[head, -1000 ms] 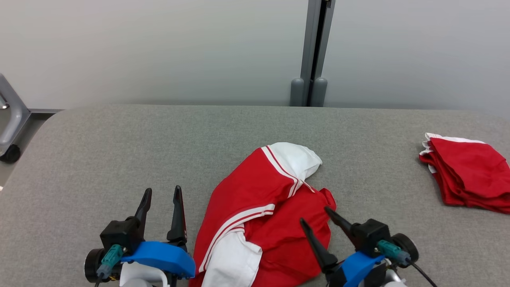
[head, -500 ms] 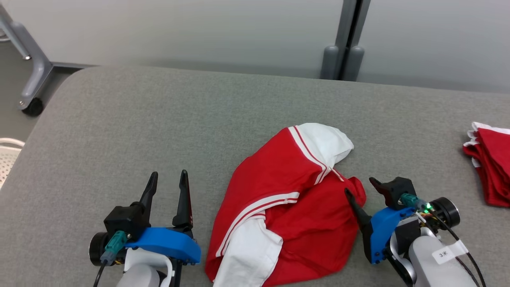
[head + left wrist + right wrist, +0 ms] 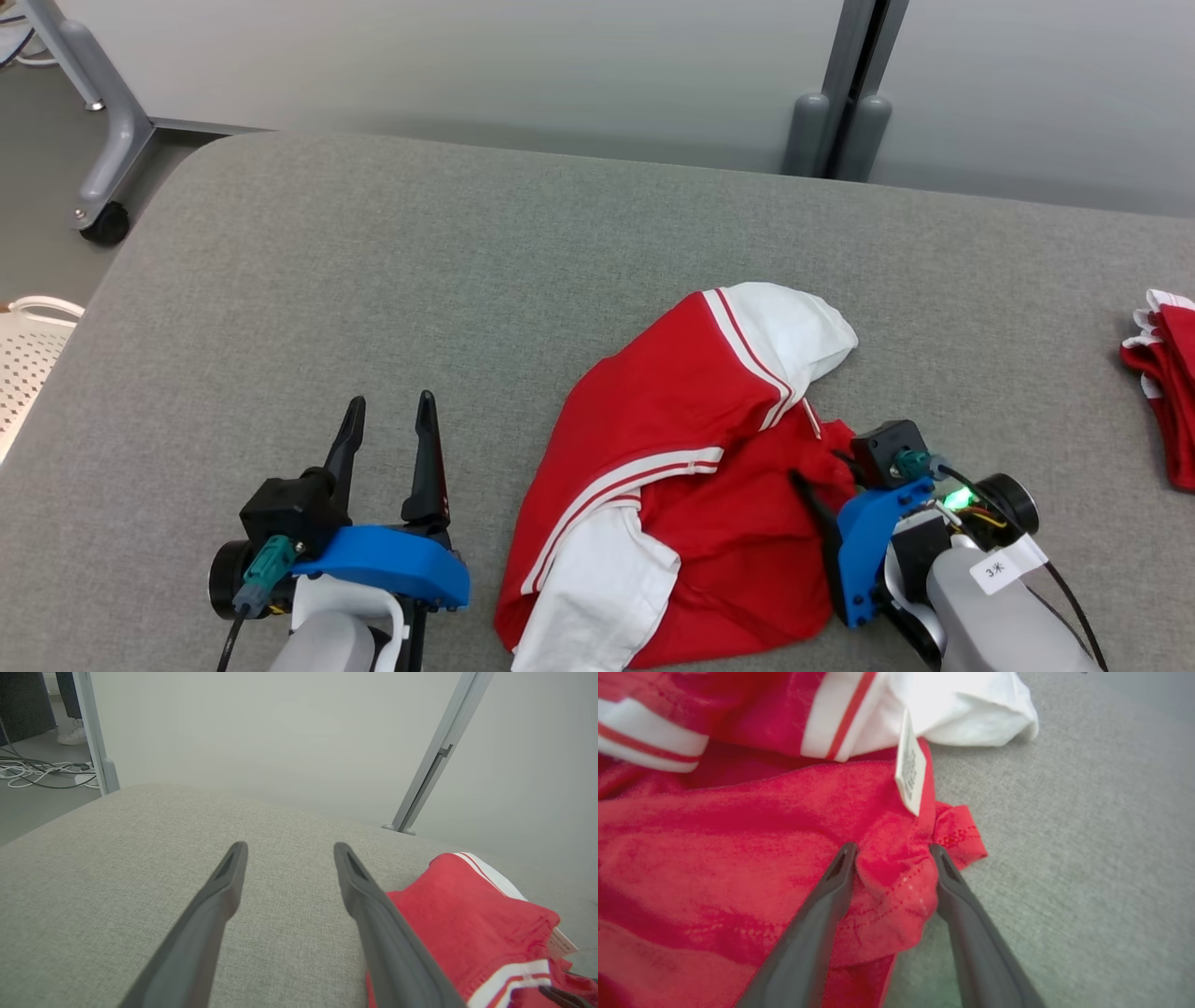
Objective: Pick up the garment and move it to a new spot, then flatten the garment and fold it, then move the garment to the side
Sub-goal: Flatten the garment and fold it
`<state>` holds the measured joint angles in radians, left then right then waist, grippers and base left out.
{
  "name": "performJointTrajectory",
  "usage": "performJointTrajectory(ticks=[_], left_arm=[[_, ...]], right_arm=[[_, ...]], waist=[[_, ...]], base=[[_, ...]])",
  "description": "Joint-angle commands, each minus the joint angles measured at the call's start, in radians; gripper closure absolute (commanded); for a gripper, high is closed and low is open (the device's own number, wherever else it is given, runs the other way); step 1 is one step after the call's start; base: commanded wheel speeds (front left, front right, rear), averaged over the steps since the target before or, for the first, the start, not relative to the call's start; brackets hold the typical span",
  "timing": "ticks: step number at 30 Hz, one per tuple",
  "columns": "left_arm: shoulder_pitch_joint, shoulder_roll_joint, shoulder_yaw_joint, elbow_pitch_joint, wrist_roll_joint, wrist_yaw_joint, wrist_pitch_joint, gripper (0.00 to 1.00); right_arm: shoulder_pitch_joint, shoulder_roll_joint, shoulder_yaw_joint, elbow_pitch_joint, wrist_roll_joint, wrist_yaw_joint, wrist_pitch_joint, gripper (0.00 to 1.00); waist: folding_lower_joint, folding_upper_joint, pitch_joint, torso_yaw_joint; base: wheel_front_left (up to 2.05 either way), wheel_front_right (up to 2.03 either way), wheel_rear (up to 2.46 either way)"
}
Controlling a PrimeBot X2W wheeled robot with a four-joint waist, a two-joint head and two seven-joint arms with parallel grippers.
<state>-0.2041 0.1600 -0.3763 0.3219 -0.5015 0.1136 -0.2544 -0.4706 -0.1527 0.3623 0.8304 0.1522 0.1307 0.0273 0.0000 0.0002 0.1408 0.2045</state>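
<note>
Head cam: the crumpled red-and-white garment (image 3: 691, 467) sits front and centre on the grey table (image 3: 373, 280). The left gripper (image 3: 390, 403) is just beside it, gaping wide over bare tabletop. Left wrist cam: fingers spread, garment off to their right. Right wrist cam: the right gripper (image 3: 893, 847) straddles a bunched red hem fold, fingers apart, not pinched yet.

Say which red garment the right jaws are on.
The crumpled red-and-white garment in the middle: the right gripper straddles a fold of it. The folded red pile lies apart, far right.
</note>
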Motion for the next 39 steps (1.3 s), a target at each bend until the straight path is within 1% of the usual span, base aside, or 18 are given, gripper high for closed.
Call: performJointTrajectory(ticks=[1,5,9,14,18,19,21,24,26,27,28,29,36,39], left_arm=[[-0.012,0.002,-0.001,0.002,0.002,-0.004,-0.005,0.00],[-0.018,-0.001,0.001,0.003,0.005,-0.006,-0.007,0.00],[-0.024,-0.007,-0.001,0.002,0.010,-0.007,-0.009,0.00],[-0.034,-0.019,-0.001,0.004,0.011,-0.016,-0.011,0.00],[-0.042,-0.027,0.003,0.004,0.016,-0.019,-0.011,0.00],[-0.052,-0.030,0.007,0.003,0.018,-0.023,-0.011,0.00],[-0.056,-0.036,0.012,0.002,0.020,-0.024,-0.011,0.00],[-0.056,-0.040,0.023,-0.002,0.029,-0.028,-0.011,0.00],[-0.056,-0.044,0.029,-0.002,0.033,-0.032,-0.012,0.00],[-0.056,-0.046,0.030,-0.002,0.037,-0.033,-0.012,0.00],[-0.055,-0.047,0.031,-0.001,0.040,-0.034,-0.012,0.00],[-0.054,-0.049,0.031,0.000,0.041,-0.035,-0.012,0.00],[-0.031,-0.048,0.034,0.012,0.058,-0.043,-0.012,0.00],[-0.017,-0.045,0.029,0.018,0.062,-0.046,-0.012,0.00]], right_arm=[[-0.020,0.003,0.008,0.018,0.005,0.000,-0.009,1.00],[-0.082,-0.011,0.002,0.046,0.008,0.000,-0.053,1.00],[-0.158,-0.039,-0.021,0.068,0.010,0.000,-0.074,1.00],[-0.261,-0.104,-0.068,0.100,0.001,0.000,-0.078,1.00],[-0.338,-0.172,-0.114,0.139,-0.018,0.000,-0.067,1.00],[-0.373,-0.208,-0.145,0.160,-0.034,0.000,-0.068,1.00],[-0.403,-0.236,-0.174,0.181,-0.057,0.000,-0.075,1.00],[-0.430,-0.249,-0.219,0.213,-0.094,0.000,-0.083,1.00],[-0.439,-0.243,-0.246,0.236,-0.107,0.000,-0.085,1.00],[-0.442,-0.237,-0.256,0.244,-0.117,0.000,-0.094,0.69],[-0.443,-0.236,-0.267,0.254,-0.128,0.000,-0.101,0.09],[-0.445,-0.234,-0.275,0.263,-0.140,0.000,-0.111,0.00],[-0.401,-0.179,-0.319,0.276,-0.177,0.000,-0.212,0.00],[-0.367,-0.151,-0.332,0.257,-0.161,0.000,-0.251,0.00]], waist=[[0.0000,-0.0002,0.000,-0.003],[0.0000,-0.0002,0.006,-0.007],[0.0000,-0.0002,0.020,-0.005],[0.0000,-0.0002,0.044,0.008],[0.0000,-0.0002,0.071,0.024],[0.0000,-0.0002,0.085,0.032],[0.0000,-0.0002,0.097,0.039],[0.0000,-0.0002,0.106,0.041],[0.0000,-0.0002,0.108,0.040],[0.0000,-0.0002,0.108,0.039],[0.0000,-0.0002,0.107,0.036],[0.0000,-0.0002,0.105,0.032],[0.0000,-0.0002,0.045,-0.009],[0.0000,-0.0002,0.006,-0.035]], base=[[0.00,0.00,0.00],[0.00,0.00,0.00],[0.00,0.00,0.00],[0.00,0.00,0.00],[0.00,0.00,0.00],[0.00,0.00,0.00],[0.00,0.00,0.00],[0.00,0.00,0.00],[0.00,0.00,0.00],[0.00,0.00,0.00],[0.00,0.00,0.00],[0.00,0.00,0.00],[0.00,0.00,0.00],[0.00,0.00,0.00]])
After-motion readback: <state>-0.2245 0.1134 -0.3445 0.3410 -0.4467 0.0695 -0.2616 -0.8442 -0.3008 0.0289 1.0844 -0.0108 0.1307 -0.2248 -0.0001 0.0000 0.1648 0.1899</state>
